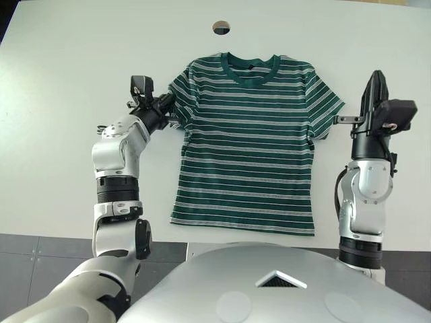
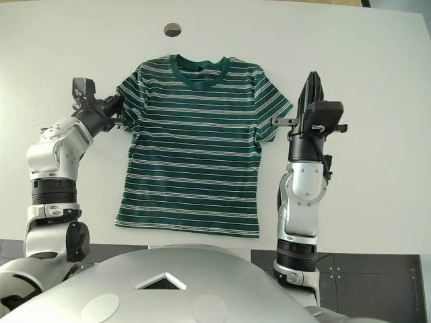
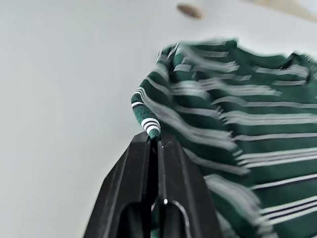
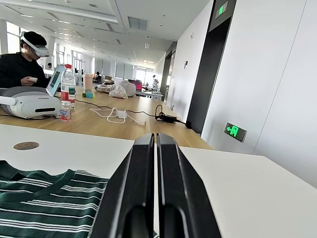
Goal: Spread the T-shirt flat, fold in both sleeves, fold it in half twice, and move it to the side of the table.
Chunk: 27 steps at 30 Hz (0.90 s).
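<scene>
The white table is carrying the T-shirt, a dark green one with thin white stripes. The T-shirt is lying spread flat and face up at the middle of the table. Its collar is pointing away from the robot, its hem is sitting close to the near edge, and both sleeves are sticking out to the sides.

The left arm is reaching forward and inward, low over the table. The left gripper is meeting the outer edge of the left sleeve. In the left wrist view, its fingers are pressing together on the striped hem of that sleeve, and the cloth is bunching up and rising slightly off the table at the pinch.

The right arm is reaching forward over the table, just beside the right sleeve. The right gripper is pointing forward and roughly level, well above the tabletop. Its two fingers are lying flat against each other with nothing showing between them.

A small round hole is sitting in the table just beyond the collar.
</scene>
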Each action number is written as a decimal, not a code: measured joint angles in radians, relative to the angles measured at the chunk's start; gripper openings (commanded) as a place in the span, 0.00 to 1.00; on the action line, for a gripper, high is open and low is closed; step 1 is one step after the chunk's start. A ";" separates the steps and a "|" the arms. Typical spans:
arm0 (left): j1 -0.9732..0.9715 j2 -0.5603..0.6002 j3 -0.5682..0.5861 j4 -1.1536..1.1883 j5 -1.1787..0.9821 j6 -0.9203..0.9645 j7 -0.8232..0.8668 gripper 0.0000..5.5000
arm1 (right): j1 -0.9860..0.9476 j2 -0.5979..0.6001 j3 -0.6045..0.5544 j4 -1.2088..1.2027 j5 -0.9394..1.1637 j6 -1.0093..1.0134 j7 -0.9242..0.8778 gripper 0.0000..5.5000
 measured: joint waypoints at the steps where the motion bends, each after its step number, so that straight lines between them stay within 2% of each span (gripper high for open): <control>1: 0.000 -0.009 -0.014 -0.040 -0.003 0.015 0.000 0.02 | -0.001 0.000 0.000 0.004 0.000 0.000 0.000 0.02; 9: -0.004 -0.144 -0.157 -0.127 -0.012 0.070 0.012 0.02 | -0.006 0.001 0.008 0.028 0.000 0.000 0.000 0.02; 14: -0.048 -0.210 -0.226 -0.032 0.039 0.029 0.034 0.02 | -0.010 0.002 0.013 0.036 -0.001 0.000 0.000 0.02; 17: -0.059 -0.227 -0.235 0.042 0.067 -0.005 0.052 0.10 | -0.014 -0.001 0.022 0.037 -0.005 0.020 0.002 0.02; 23: -0.063 -0.238 -0.230 0.084 0.088 -0.043 0.059 0.28 | -0.069 -0.070 0.032 0.096 -0.030 0.218 0.065 0.21; 27: -0.060 -0.251 -0.228 0.071 0.095 -0.056 0.061 0.32 | -0.160 -0.153 -0.042 0.159 0.034 0.399 0.141 0.34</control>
